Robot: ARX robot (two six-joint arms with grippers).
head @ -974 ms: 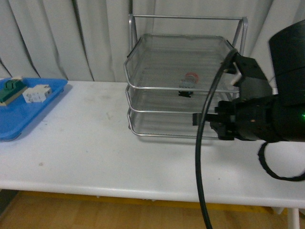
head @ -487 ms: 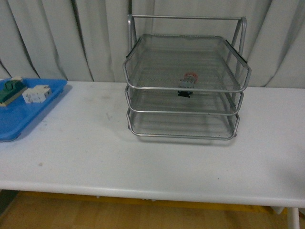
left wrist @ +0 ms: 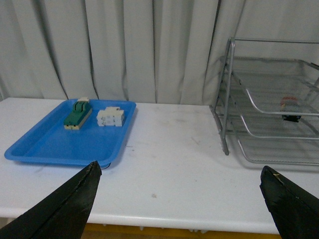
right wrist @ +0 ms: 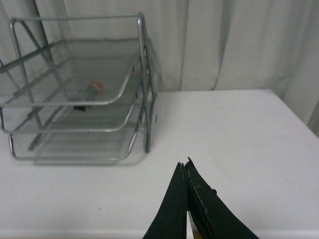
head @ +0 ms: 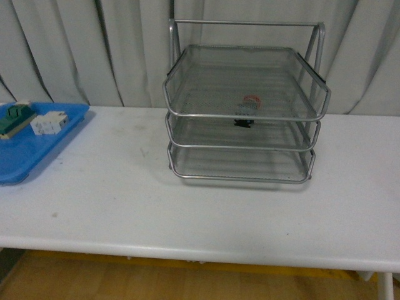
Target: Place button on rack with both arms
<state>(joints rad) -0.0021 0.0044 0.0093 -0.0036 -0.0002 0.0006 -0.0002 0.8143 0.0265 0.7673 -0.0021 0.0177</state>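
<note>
The white table (head: 206,212) is carrying everything; the rack (head: 245,103), the silver three-tier wire-mesh stand with a tubular frame, is standing toward the table's back edge, in front of the grey curtain (head: 81,50); to the left of the rack, well apart, the blue tray (head: 28,147) is lying flat near the table's left end. The button (head: 248,107) is sitting inside the rack, in the middle mesh tray as far as the front view lets me tell; its red round cap is showing above a dark body, blurred through the mesh. The right gripper (right wrist: 186,172) is hanging over bare table well apart from the rack and the button, its dark fingers pressed together with nothing between them; the left gripper (left wrist: 182,199) is holding its fingers spread wide, also well away from the rack. The blue tray is holding a green and beige block (left wrist: 78,114) and, just beside it, a white blocky part (left wrist: 110,117).
</note>
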